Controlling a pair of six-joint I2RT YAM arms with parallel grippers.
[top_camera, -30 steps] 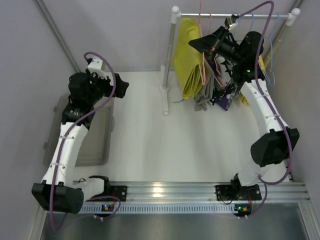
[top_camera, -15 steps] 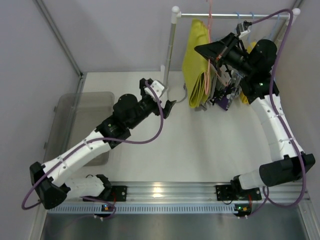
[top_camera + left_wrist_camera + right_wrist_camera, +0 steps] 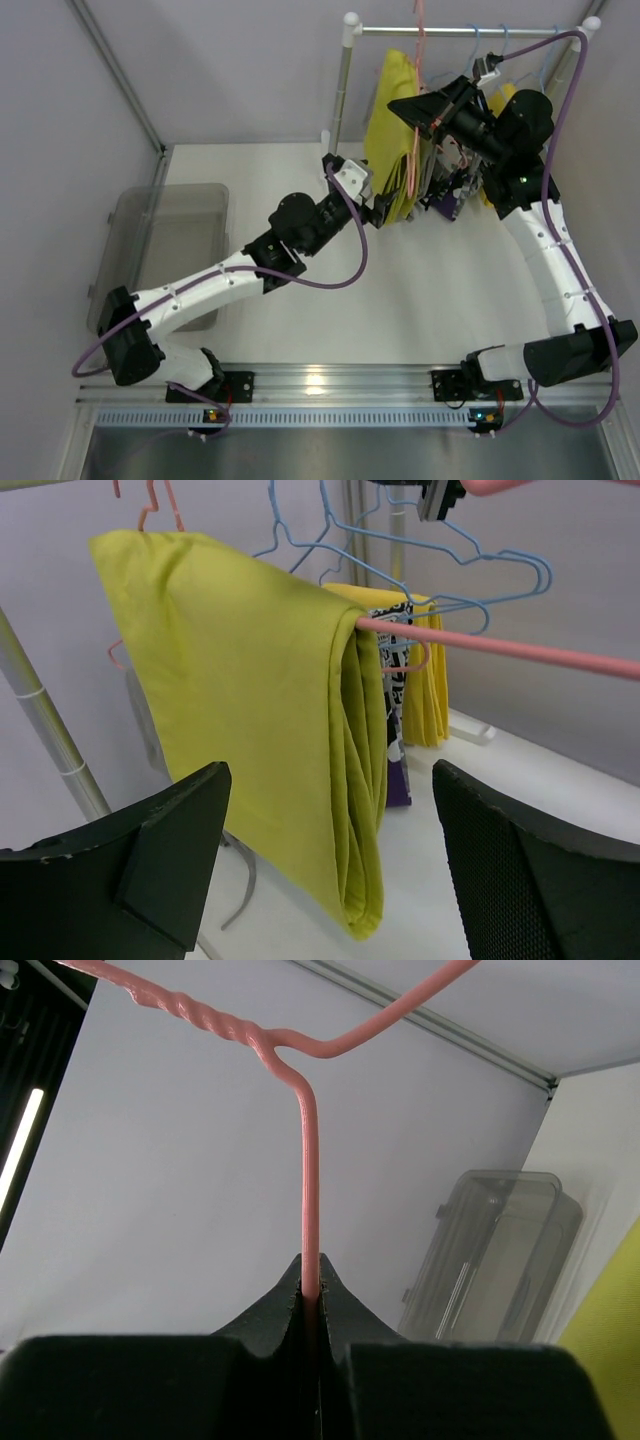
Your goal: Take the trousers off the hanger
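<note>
Mustard-lime cloth trousers (image 3: 388, 120), folded lengthwise, hang over the bar of a thin salmon-pink wire hanger (image 3: 412, 160) near the far right corner of the bench. They are just in front of a white clothes rail (image 3: 470, 31). Whether the hanger's hook rests on that rail cannot be told.

The right gripper (image 3: 425, 110) grasps the hanger from the right edge side. In the right wrist view its black jaws are pressed together on the straight wire stem, just below the twisted neck (image 3: 309, 1180).

The left arm reaches diagonally across the bench from the near left corner. The left gripper (image 3: 384, 212) sits just beside the lower part of the hanging cloth. In the left wrist view its two black fingers (image 3: 180, 830) are spread wide and hold nothing. The trousers (image 3: 280, 700) fill the space straight ahead between them but are not yet touching.

The cloth's long axis runs downward from the pink bar (image 3: 500, 648), ending in a rounded fold at the bottom. The bar sticks out of the fold sideways, pointing towards the right edge. Light blue wire hangers (image 3: 400, 540) and a smaller golden-yellow garment (image 3: 425, 680) hang behind.

The left arm is the nearer one to the cloth. The likely next step is for it to advance, pinch the hanging layers and draw them off the bar while the right gripper steadies the hanger.
</note>
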